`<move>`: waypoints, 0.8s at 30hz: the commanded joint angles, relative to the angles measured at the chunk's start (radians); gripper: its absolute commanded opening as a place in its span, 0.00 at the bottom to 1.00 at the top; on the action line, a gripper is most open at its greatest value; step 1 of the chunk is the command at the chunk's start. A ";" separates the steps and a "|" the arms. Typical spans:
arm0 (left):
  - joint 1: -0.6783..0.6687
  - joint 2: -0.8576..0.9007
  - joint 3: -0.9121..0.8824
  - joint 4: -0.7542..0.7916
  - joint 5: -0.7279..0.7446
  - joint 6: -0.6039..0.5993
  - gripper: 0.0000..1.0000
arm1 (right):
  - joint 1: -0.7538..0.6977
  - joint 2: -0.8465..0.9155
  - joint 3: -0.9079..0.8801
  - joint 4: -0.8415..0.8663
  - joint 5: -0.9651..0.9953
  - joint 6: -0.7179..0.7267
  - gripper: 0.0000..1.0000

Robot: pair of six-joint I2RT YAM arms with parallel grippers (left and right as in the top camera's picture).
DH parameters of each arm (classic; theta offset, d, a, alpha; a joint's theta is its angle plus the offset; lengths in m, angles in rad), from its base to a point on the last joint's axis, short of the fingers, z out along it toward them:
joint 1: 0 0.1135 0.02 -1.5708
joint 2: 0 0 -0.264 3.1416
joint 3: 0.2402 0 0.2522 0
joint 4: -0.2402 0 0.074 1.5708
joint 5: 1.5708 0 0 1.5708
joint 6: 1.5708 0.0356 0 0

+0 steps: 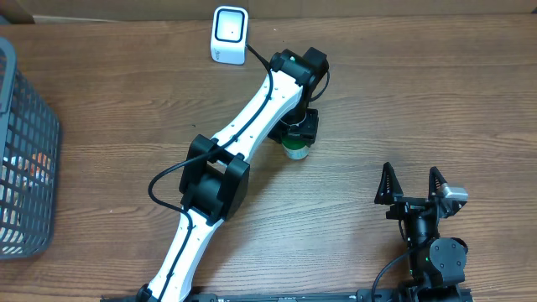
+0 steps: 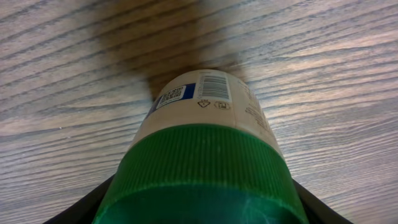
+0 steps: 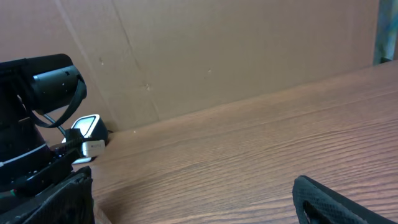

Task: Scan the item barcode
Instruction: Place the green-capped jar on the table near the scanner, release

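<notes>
The item is a white bottle [image 1: 295, 149] with a green ribbed cap [image 2: 199, 168]. My left gripper [image 1: 299, 127] is shut on it at mid-table, just above the wood. In the left wrist view the bottle fills the space between the black fingers [image 2: 78, 210], and its barcode [image 2: 214, 87] faces up on the label. A white scanner [image 1: 229, 35] stands at the table's back edge, up and left of the bottle, and also shows as the scanner [image 3: 87, 128] in the right wrist view. My right gripper [image 1: 411, 186] stands open and empty at the front right.
A dark grey wire basket [image 1: 25, 151] holding some items sits at the left edge. A brown cardboard wall [image 3: 236, 56] runs along the back of the table. The left arm [image 1: 226, 159] stretches diagonally across the middle.
</notes>
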 commanded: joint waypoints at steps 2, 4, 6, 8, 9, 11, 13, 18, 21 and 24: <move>0.003 -0.008 0.002 -0.011 0.008 -0.017 0.67 | 0.004 -0.007 -0.010 0.005 0.006 -0.003 1.00; 0.003 -0.008 0.002 -0.011 0.008 -0.017 0.76 | 0.004 -0.007 -0.010 0.005 0.006 -0.003 1.00; 0.004 -0.008 0.002 -0.009 0.008 -0.017 0.85 | 0.004 -0.007 -0.010 0.005 0.006 -0.003 1.00; 0.004 -0.011 0.002 0.001 0.008 -0.017 0.97 | 0.004 -0.007 -0.010 0.005 0.006 -0.003 1.00; 0.004 -0.014 0.005 0.010 0.008 -0.017 1.00 | 0.004 -0.007 -0.010 0.005 0.006 -0.003 1.00; 0.007 -0.018 0.024 0.013 0.008 -0.017 1.00 | 0.004 -0.007 -0.010 0.005 0.006 -0.003 1.00; 0.011 -0.021 0.068 0.011 0.003 -0.004 1.00 | 0.004 -0.007 -0.010 0.005 0.006 -0.003 1.00; 0.056 -0.047 0.351 -0.094 -0.001 0.021 1.00 | 0.004 -0.007 -0.010 0.005 0.006 -0.003 1.00; 0.102 -0.073 0.519 -0.183 -0.016 0.021 1.00 | 0.004 -0.007 -0.010 0.005 0.006 -0.003 1.00; 0.162 -0.127 0.648 -0.236 -0.022 0.050 0.96 | 0.004 -0.007 -0.010 0.005 0.006 -0.003 1.00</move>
